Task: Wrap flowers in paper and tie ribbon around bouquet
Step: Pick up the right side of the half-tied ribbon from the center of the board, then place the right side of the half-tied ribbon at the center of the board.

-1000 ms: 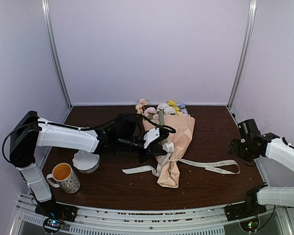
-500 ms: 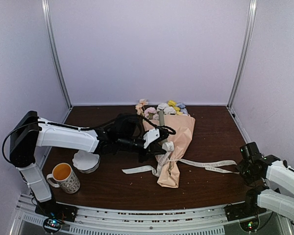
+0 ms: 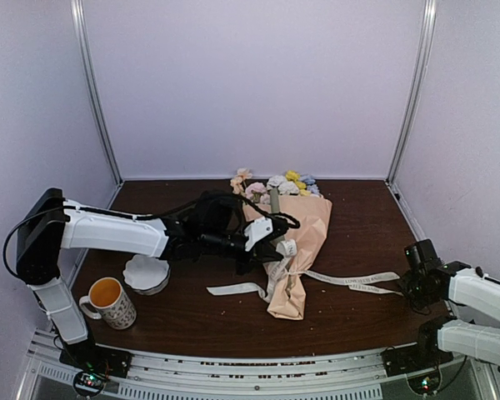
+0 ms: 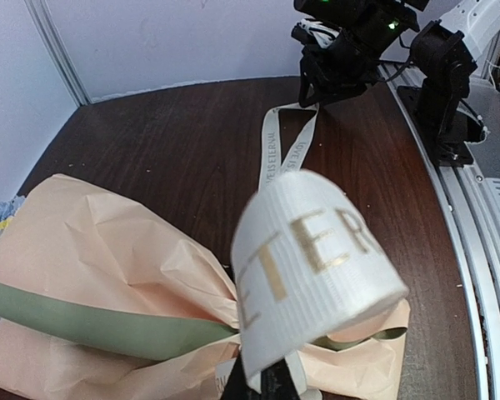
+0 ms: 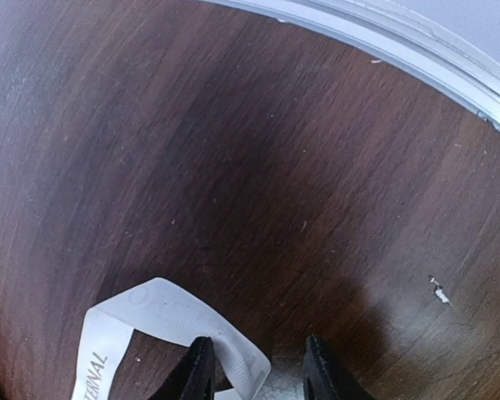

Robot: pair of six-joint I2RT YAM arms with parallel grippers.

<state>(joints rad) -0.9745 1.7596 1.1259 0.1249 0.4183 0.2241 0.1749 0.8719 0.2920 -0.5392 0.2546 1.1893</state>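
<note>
Left claw point(image 3: 277, 243): clamped on ribbon point(image 4: 308, 250), looped above bouquet point(image 3: 300, 229).
Right claw point(image 5: 255, 368): jaws apart, straddling ribbon end, desk point(image 3: 362, 225) right edge.

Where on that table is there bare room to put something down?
Bare wood: back right, beside the bouquet, behind the ribbon; front, between the mug and the bouquet's foot. Crowded around the bowl, mug and left gripper.

Bouquet point(image 3: 293, 242) lying flat mid-tabletop, pastel flowers point(image 3: 277, 185) at the 12 o'clock end, pinched foot at 6. Paper point(image 4: 108, 250) peach-tan, creased, one sage-green strip across it. Ribbon point(image 3: 350, 281) cream, gold-lettered, round the waist; a raised loop there, one long tail doubled back toward 3 o'clock, one shorter toward 9.
</note>
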